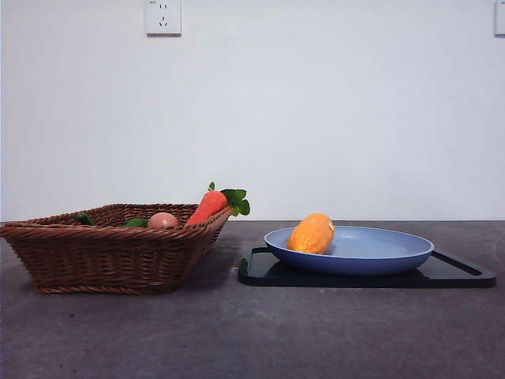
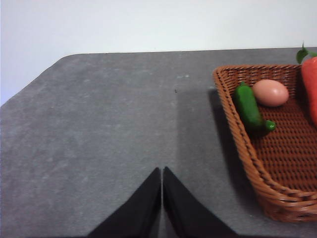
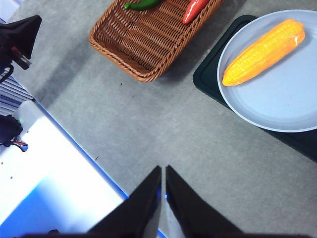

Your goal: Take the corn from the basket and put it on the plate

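Note:
The yellow-orange corn lies on its side in the light-blue plate, toward the plate's side nearest the basket. The brown wicker basket stands to the left of the plate in the front view. My left gripper is shut over bare table beside the basket, holding nothing. High above the table's near edge, my right gripper is shut and empty, well apart from the plate. Neither arm shows in the front view.
The plate rests on a flat black tray. In the basket lie a red-orange carrot with green leaves, a green cucumber and a brownish-pink egg-shaped item. A white and blue base borders the table.

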Available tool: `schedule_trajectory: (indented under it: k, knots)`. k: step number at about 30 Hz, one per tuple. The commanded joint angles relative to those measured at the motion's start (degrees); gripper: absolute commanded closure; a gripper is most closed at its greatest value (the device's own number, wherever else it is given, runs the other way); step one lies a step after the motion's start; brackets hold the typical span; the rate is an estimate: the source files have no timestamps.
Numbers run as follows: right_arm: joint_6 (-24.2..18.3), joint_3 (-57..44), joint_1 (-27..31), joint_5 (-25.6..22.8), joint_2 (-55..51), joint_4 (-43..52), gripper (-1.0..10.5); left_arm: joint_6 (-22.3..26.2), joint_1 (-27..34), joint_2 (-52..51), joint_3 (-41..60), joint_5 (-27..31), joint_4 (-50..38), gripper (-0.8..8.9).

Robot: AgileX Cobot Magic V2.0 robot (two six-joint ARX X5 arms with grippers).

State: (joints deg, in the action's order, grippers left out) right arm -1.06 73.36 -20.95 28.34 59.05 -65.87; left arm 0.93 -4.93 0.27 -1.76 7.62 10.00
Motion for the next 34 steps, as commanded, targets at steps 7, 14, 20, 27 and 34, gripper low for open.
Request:
schedule_trajectory:
  k: [7,14,20,27,34]
  knots:
    - [0.59,0.85,-0.24,0.11,0.31,0.35,9.4,-0.76,0.04,-0.07,1.60,-0.11,0.24,8.06]
    - [0.59,0.85,-0.24,0.11,0.31,0.35,9.4,-0.76,0.04,-0.07,1.60,-0.11,0.24,8.06]
    - [0.59,0.85,-0.24,0.11,0.31,0.35,9.4,-0.76,0.04,-0.07,1.60,-0.11,0.24,8.06]
    - [-5.42,0.77,0.39,0.07,-0.37,4.11,9.4,-0.76,0.04,-0.07,1.60,-0.11,0.24,8.06]
    - [-11.08,-4.85,9.64,3.23,-7.72,26.03,9.4,-0.79,0.04,-0.07,1.60,-0.11,0.24,8.06]
